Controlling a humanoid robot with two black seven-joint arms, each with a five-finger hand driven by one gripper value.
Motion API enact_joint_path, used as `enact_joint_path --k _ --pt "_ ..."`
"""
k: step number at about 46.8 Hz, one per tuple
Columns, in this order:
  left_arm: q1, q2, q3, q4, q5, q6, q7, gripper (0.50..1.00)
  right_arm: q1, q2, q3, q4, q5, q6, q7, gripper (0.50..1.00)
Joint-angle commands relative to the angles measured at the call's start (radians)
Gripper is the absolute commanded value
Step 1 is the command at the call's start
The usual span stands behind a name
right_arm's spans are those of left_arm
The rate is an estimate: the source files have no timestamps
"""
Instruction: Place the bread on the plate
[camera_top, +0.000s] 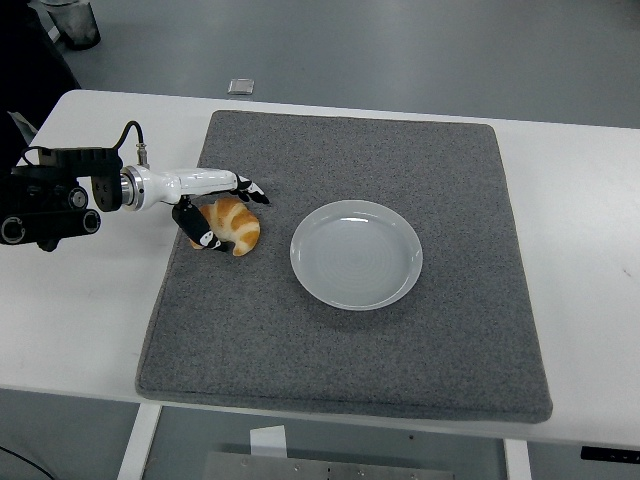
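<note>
Reaching in from the left edge, left black-and-white five-fingered hand (215, 208) curled about one golden-brown croissant-shaped bread (233, 224): fingers (250, 191) arched over its far side, thumb below on its near left side, closing on it though grip not fully seen. Bread lying on one grey felt mat (350, 350), near its left edge, between thumb and fingers, just left of one round white glossy plate (356, 253) and apart from it. Mat spread over one white table (590, 230). Plate bare.
</note>
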Motion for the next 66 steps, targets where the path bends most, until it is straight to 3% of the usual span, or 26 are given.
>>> enact_joint_path --k 1,4,8,11,37,66 --pt "0.001 0.0 -0.001 -0.001 0.029 0.009 -0.002 0.774 0.0 0.0 0.0 0.0 0.0 -0.002 0.0 0.952" --pt "0.002 0.0 -0.001 -0.001 0.038 0.014 -0.002 0.716 0.0 0.0 0.0 0.0 0.0 0.0 0.0 0.952" --pt "0.002 0.0 0.0 -0.001 0.047 0.015 -0.003 0.579 0.0 0.0 0.0 0.0 0.0 0.0 0.0 0.954" --pt "0.002 0.0 0.0 -0.001 0.061 0.017 -0.003 0.504 -0.001 0.0 0.0 0.0 0.0 0.0 0.0 0.952" --pt "-0.008 0.0 -0.011 0.009 0.087 0.034 -0.009 0.5 0.0 0.0 0.0 0.0 0.0 0.0 0.0 0.952" --pt "-0.278 0.087 -0.087 -0.029 0.083 -0.012 -0.015 0.5 0.0 0.0 0.0 0.0 0.0 0.0 0.0 0.952"
